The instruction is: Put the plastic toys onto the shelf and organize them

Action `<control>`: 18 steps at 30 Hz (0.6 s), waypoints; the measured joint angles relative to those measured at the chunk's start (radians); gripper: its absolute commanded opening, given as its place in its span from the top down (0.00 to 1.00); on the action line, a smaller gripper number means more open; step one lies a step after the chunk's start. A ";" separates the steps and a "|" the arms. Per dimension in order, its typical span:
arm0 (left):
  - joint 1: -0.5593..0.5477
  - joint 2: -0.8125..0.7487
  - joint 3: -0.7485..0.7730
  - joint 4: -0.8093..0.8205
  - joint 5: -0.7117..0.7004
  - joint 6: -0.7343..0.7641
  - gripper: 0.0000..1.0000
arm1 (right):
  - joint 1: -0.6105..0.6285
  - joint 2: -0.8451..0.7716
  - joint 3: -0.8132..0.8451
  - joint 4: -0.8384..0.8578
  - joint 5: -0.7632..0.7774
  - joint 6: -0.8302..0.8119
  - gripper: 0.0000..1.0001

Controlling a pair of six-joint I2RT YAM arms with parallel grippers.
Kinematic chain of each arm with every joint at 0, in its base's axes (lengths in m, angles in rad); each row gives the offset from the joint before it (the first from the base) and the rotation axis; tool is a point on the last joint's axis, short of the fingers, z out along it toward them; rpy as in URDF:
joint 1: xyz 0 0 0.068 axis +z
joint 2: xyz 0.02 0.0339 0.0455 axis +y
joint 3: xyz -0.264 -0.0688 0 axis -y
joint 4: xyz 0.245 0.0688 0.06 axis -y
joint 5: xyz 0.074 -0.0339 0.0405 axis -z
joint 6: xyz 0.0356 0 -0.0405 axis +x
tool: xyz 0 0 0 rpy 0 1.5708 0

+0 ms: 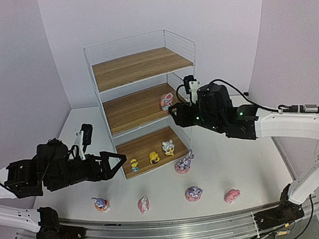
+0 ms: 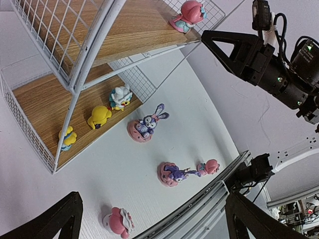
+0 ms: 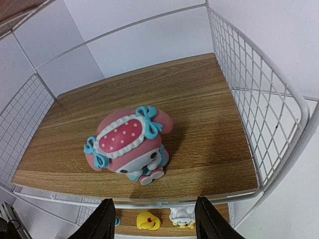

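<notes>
Top view first: the shelf stands mid-bench, wire grid down its sides only, front face open. The bench has free room off to the right. The left claw hovers wide open and empty, just left of the bottom board. The right claw is up at the middle tier's right front corner.

Left wrist view: three small yellow-and-white toys line the bottom board. A purple bunny sits on the bench just off the board's front edge; upright or tipped, hard to say. A second bunny lies nearer the rail.

Right wrist view: the pink hatted figure stands on the middle board near the front edge, side grid close on the right. The right claw's fingers are partway apart, short of the front wire, gripping nothing.
</notes>
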 measured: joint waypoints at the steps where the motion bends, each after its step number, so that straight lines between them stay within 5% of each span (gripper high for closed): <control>1: 0.000 0.000 -0.001 0.001 0.000 0.000 0.00 | 0.000 0.001 0.000 0.003 0.007 0.006 0.48; 18: 0.000 -0.016 -0.017 -0.001 0.000 -0.003 0.00 | 0.016 0.054 0.001 0.127 0.097 0.050 0.49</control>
